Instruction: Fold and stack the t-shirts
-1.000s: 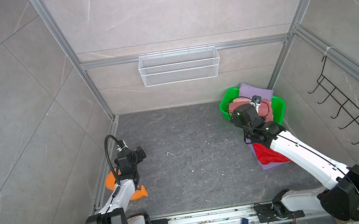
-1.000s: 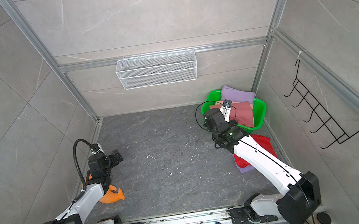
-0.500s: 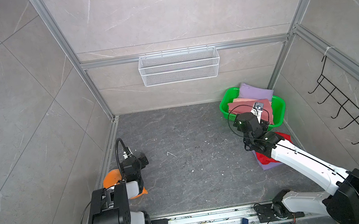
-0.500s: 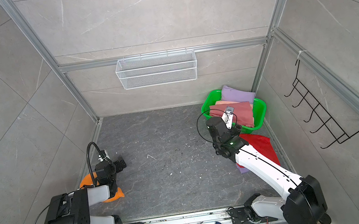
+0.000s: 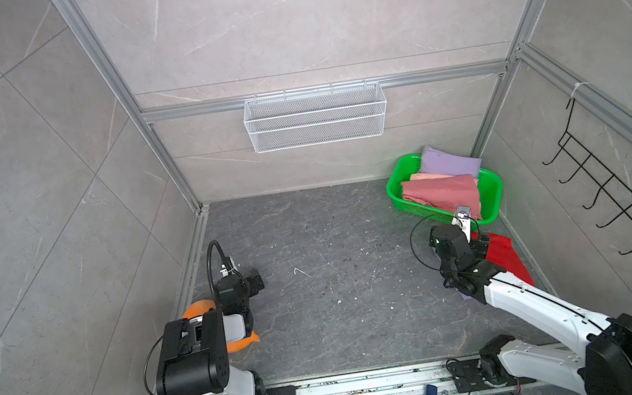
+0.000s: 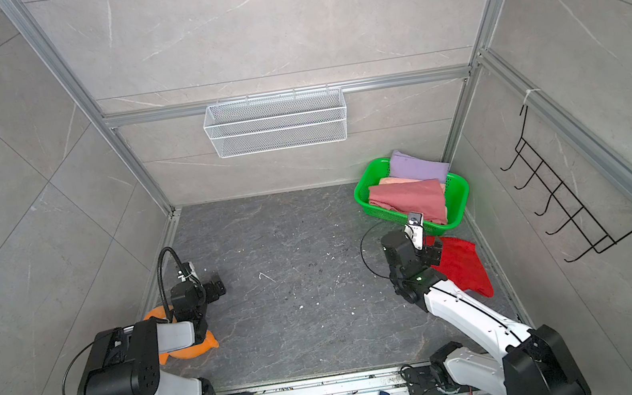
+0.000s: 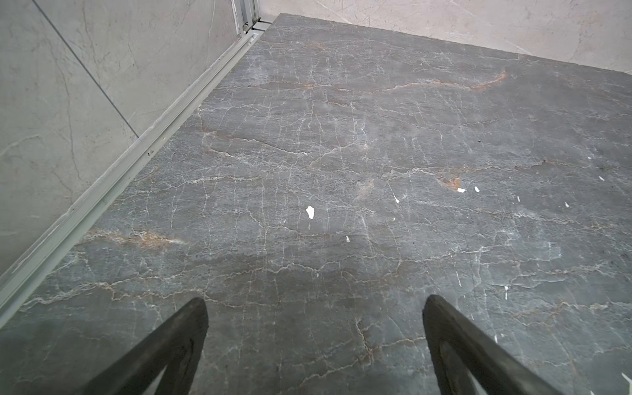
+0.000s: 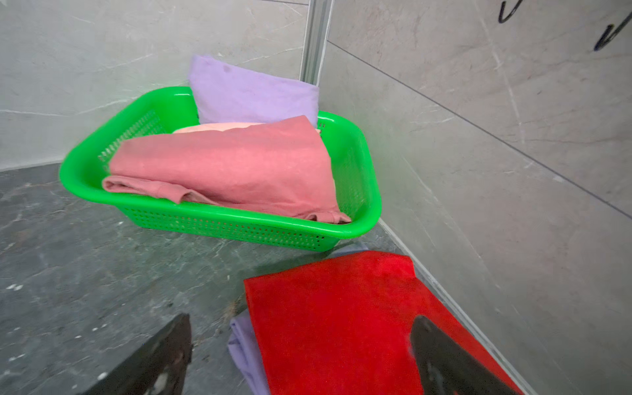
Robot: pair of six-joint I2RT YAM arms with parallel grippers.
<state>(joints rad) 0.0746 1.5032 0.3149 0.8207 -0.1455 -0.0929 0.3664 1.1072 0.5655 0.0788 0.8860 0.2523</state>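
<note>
While it hung over the near rim of the green basket (image 5: 393, 192) a second ago, the right claw (image 5: 480, 244) has since drawn back toward its own base and now hovers low beside the folded red t-shirt (image 5: 503, 256), jaws wide and holding nothing; the right wrist view shows both fingers spread, with the red cloth (image 8: 342, 325) under them. It came away empty: the dusty rose t-shirt (image 5: 441, 193) lies on top in the basket as it did before, the pale peach t-shirt (image 5: 424, 176) showing beneath it and the lavender t-shirt (image 5: 450, 163) propped against the far rim. The red one rests on the counter (image 5: 336, 267) just beside the basket and close to the right wall, on top of a second lavender t-shirt (image 8: 242, 342) whose edge peeks out from under it. Across the counter the left arm has folded up over its base, its elbow link now raised above the orange plush toy (image 5: 238, 344). The left claw (image 5: 254, 278) sits about where it was, wide and empty, and its wrist view shows only bare stone between the fingers (image 7: 444, 325). For the task this looks like a pause, not progress. The stack seems to stand at two shirts, and three are still in the basket. Since nothing was lifted out, the next reach would probably have to go back for the dusty rose shirt.
</note>
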